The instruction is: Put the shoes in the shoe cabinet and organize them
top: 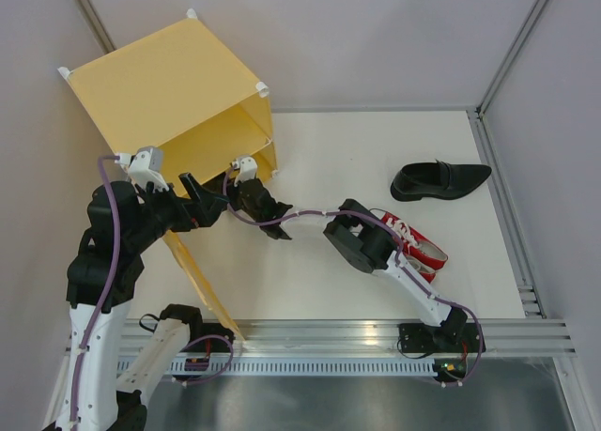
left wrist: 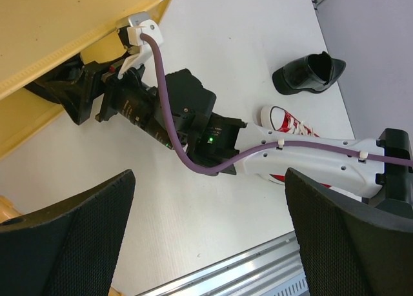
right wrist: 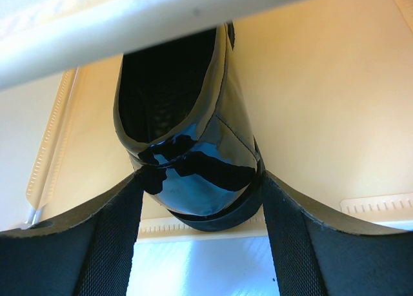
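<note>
The yellow-orange shoe cabinet (top: 169, 84) stands at the back left with its door (top: 202, 281) swung open toward the near edge. My right gripper (top: 233, 185) reaches into the lower compartment. In the right wrist view it (right wrist: 200, 180) is shut on the heel of a glossy black loafer (right wrist: 193, 160), which rests on the cabinet floor (right wrist: 310, 102) under the shelf edge (right wrist: 161, 19). My left gripper (top: 208, 198) hangs open and empty just left of it, its jaws wide in the left wrist view (left wrist: 210, 177). The other loafer (top: 439, 179) lies at the right. The red sneakers (top: 418, 248) lie under the right arm.
The right arm (left wrist: 193, 122) stretches across the white table (top: 310, 281) from the near right. The second loafer (left wrist: 308, 73) and a red sneaker (left wrist: 287, 122) also show in the left wrist view. A metal rail (top: 376, 332) runs along the near edge. Walls close in on both sides.
</note>
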You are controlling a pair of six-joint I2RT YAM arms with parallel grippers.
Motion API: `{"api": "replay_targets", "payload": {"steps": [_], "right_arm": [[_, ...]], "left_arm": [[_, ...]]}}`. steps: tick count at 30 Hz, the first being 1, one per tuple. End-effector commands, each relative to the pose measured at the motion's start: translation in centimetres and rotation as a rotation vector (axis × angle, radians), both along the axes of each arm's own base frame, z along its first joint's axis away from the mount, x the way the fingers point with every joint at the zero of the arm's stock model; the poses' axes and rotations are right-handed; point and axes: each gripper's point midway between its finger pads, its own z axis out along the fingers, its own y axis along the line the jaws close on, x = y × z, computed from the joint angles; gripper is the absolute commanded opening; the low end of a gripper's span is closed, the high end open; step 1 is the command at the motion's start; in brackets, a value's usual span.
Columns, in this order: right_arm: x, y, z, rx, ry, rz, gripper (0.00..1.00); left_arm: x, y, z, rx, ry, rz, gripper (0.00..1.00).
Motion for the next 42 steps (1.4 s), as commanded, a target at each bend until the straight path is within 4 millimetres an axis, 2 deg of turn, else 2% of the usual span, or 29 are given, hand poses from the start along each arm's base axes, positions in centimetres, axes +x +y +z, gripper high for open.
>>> {"api": "replay_targets", "payload": {"steps": [1, 12, 19, 21, 25, 32, 36, 42], "right_arm": [[-3.3, 3.3, 4.9, 0.118, -0.024, 0.12, 0.63], [-4.3, 3.8, 6.3, 0.153, -0.016, 0.133, 0.63], [-4.0, 3.3, 5.1, 0.168, 0.041, 0.044, 0.63], [-4.3, 3.5, 4.8, 0.177, 0.049, 0.025, 0.56], [-4.6, 3.6, 4.2, 0.18, 0.057, -0.002, 0.55], [-6.4, 4.1, 4.5, 0.19, 0.073, 0.017, 0.71], [-7.2, 4.6, 4.5, 0.193, 0.082, 0.044, 0.86], [-8.1, 5.1, 4.8, 0.193, 0.08, 0.103, 0.9]], "left_arm": [[0.0, 0.3, -0.7, 0.005, 0.021, 0.02, 1.0], [0.2, 0.2, -0.8, -0.001, 0.026, 0.017, 1.0], [0.1, 0.2, -1.0, -0.005, 0.032, 0.019, 1.0], [0.1, 0.1, -1.0, -0.01, 0.033, 0.016, 1.0], [0.1, 0.1, -0.9, -0.006, 0.027, 0.015, 1.0], [0.2, 0.1, -1.1, -0.004, 0.036, 0.016, 1.0], [0.2, 0.1, -1.2, -0.006, 0.037, 0.015, 1.0], [0.1, 0.2, -1.0, -0.004, 0.03, 0.02, 1.0]]}}
